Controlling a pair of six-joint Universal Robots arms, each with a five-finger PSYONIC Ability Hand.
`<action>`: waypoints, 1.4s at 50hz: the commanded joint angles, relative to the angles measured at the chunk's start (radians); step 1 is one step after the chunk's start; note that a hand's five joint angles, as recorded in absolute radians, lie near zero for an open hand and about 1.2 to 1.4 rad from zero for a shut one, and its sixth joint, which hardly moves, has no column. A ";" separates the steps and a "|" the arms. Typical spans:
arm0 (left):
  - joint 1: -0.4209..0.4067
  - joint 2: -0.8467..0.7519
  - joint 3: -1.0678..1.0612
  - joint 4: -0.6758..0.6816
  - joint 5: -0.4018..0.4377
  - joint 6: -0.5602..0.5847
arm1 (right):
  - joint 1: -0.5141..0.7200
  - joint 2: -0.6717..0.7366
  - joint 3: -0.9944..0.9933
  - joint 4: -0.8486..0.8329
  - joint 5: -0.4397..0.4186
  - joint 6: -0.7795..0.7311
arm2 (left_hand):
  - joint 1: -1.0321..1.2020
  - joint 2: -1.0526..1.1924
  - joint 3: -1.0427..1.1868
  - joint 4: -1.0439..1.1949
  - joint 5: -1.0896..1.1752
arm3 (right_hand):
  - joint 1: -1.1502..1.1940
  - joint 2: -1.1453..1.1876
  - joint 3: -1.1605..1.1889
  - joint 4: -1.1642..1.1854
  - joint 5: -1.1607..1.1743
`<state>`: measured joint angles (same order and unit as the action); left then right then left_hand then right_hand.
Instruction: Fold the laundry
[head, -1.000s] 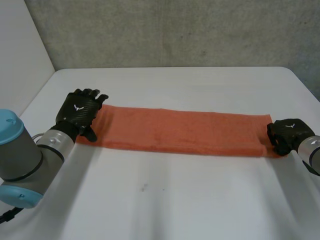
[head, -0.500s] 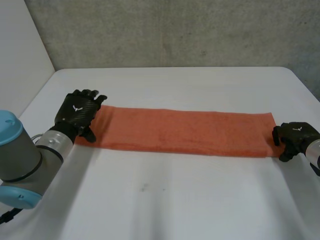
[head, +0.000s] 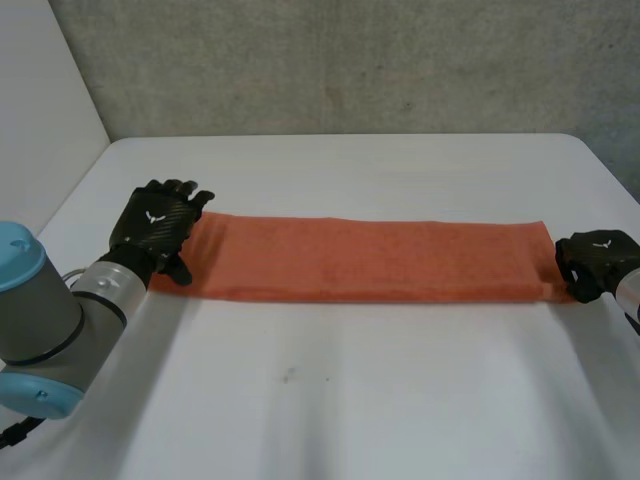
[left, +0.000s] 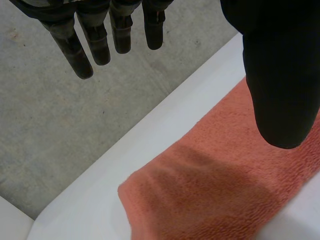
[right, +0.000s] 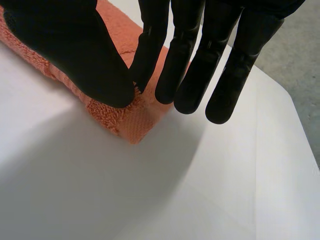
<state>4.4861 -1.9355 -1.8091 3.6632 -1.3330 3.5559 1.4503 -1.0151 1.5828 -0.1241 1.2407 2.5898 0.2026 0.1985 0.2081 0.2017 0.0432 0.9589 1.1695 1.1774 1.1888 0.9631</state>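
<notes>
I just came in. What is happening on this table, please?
A two-armed robot is working on a laundry fold. An orange towel lies as a long narrow strip across the white table. The right robot hand pinches a corner at the strip's right end between thumb and fingers. The left robot hand is at the left end with straight fingers, gripping nothing.

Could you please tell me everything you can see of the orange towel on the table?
The long orange terry-cloth towel lies flat as a narrow, folded strip across the white table, layered edges showing at its right-end corner. The right hand pinches that corner between thumb and fingers; the open left hand is over its left end.
</notes>
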 joint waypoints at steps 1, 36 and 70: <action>0.001 0.000 -0.001 0.000 0.000 0.000 | -0.039 0.016 -0.018 0.004 0.008 -0.004 | -0.024 -0.020 -0.030 -0.023 -0.039 | 0.437 0.227 0.219 0.207 0.259; 0.002 0.003 -0.001 0.000 -0.008 0.000 | 0.618 -0.008 -0.510 0.072 0.092 0.147 | -0.027 -0.023 -0.033 -0.026 -0.042 | 0.437 0.227 0.219 0.207 0.259; 0.015 0.012 -0.019 -0.002 0.006 -0.002 | 0.427 0.171 -0.520 0.141 0.338 0.400 | -0.027 -0.023 -0.033 -0.026 -0.042 | -0.234 -0.445 -0.452 -0.464 -0.413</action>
<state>4.5057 -1.9224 -1.8281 3.6616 -1.3276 3.5552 1.9786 -0.8546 1.0541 0.0035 1.6391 2.8414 0.2026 0.1985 0.2081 0.2017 0.0432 0.5843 0.6863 0.6657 0.6642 0.4917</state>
